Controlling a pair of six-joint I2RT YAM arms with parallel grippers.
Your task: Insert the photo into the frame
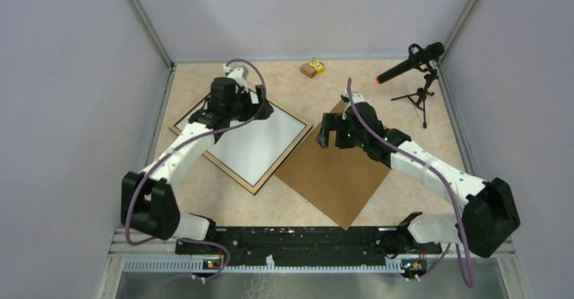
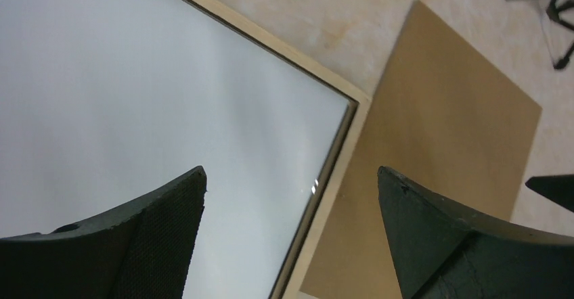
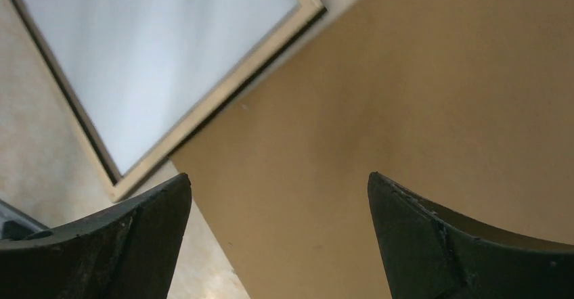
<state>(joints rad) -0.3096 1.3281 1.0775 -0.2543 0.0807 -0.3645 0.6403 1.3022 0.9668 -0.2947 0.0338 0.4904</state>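
since the frame [image 1: 233,176] lies back up on the table [image 1: 379,82], its light-wood rim showing, the opening faces the arms and can take a sheet from above. a plain white sheet fills that opening; no mountains show, so i judge it to be the photo [image 1: 260,143] lying picture side down, seated inside the rim. the brown backing board [image 1: 332,177] lies flat just right of the frame, meeting it near one corner, likely kept close for covering the print. the left gripper [image 2: 291,177] hovers over the frame's far part, jaws wide apart and holding nothing. the right gripper [image 3: 281,180] hangs above the board's far end, likewise spread and empty.
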